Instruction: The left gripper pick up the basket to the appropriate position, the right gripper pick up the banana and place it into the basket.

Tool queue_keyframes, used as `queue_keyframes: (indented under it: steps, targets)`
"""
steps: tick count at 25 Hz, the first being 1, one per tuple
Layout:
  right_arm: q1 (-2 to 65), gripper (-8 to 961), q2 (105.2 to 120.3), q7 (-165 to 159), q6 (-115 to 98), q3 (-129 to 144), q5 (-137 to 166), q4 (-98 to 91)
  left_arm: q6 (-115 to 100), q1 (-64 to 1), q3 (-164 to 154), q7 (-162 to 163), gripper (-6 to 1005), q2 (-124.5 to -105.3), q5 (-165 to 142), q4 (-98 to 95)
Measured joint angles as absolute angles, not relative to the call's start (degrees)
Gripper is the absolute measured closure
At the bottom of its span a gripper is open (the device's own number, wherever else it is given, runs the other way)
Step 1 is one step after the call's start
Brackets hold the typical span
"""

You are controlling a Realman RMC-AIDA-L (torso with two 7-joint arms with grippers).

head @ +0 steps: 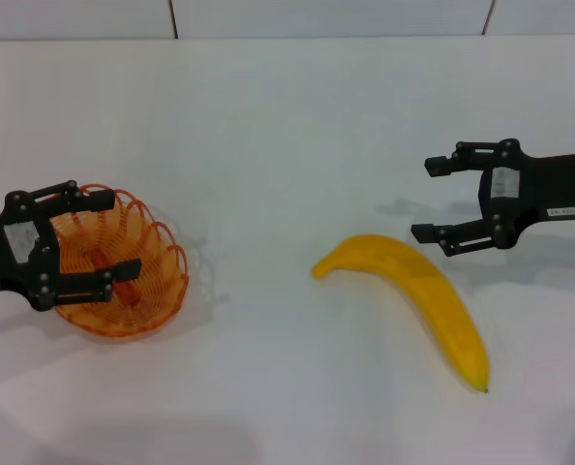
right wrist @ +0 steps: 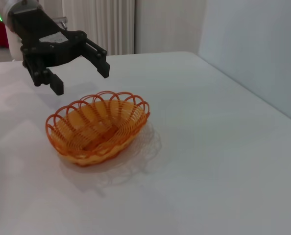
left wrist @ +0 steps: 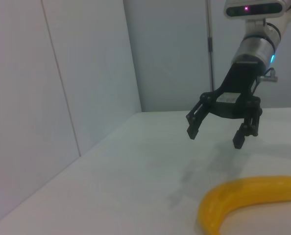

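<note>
The orange wire basket [head: 162, 257] sits on the white table at the left. It also shows in the right wrist view [right wrist: 99, 127], upright and empty. My left gripper [head: 118, 237] is open, above the basket's left part and apart from it, as the right wrist view shows [right wrist: 80, 79]. The yellow banana [head: 423, 291] lies at centre right, its dark tip toward the front; it also shows in the left wrist view [left wrist: 253, 196]. My right gripper [head: 425, 199] is open and empty, just behind and right of the banana, above the table [left wrist: 216, 132].
The white table [head: 287, 126] runs back to grey wall panels [head: 326, 15]. Bare tabletop lies between basket and banana. A wall stands close along the table's side in the left wrist view [left wrist: 62, 88].
</note>
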State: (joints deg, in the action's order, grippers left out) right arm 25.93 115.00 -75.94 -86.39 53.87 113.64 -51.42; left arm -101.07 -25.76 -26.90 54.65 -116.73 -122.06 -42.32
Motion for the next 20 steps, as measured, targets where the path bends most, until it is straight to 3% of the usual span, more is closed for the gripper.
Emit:
queue_keyframes:
  steps: [20]
  targets:
    - [25.93, 61, 115.14, -75.51, -86.30, 53.88, 113.69, -50.78, -100.44, -26.39, -24.48, 71.20, 151, -115.80, -120.66, -48.92]
